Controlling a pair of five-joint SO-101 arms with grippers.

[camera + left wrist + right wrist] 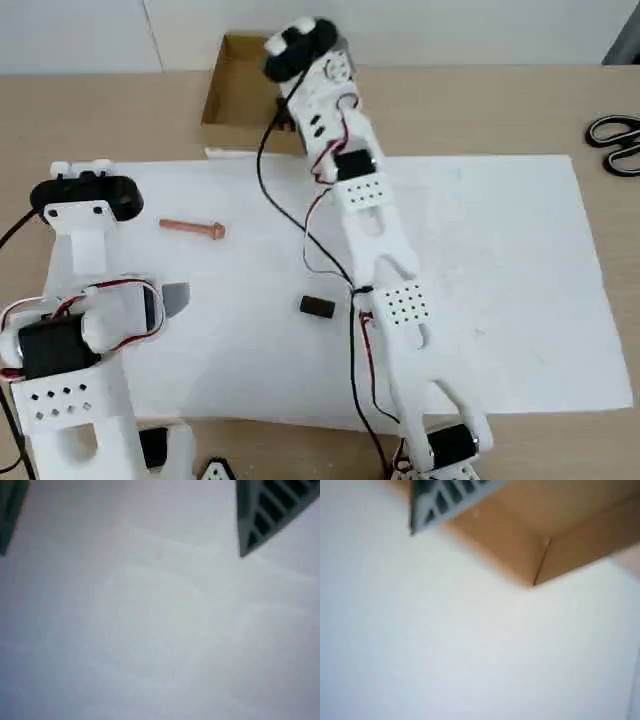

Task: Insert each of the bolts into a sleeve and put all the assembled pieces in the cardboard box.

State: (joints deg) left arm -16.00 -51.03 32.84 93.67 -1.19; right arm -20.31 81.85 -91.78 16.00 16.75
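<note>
Bolt (192, 228) lies on the paper (500, 280), apart from the black sleeve (317, 306). We see the box (228, 100) on the tabletop (100, 110) beyond. The right claw (300, 50) is over its edge, and we cannot tell its grip. The left claw (122, 554) hangs released above paper.

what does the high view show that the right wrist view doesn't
Only the high view: the copper bolt and the black sleeve lying apart on the white paper sheet, the scissors on the bare table, and the left arm and right arm. Only the right wrist view: a close look at one outer corner of the cardboard box, where two walls meet beside the sheet. Both: the cardboard box and the white paper sheet.
</note>
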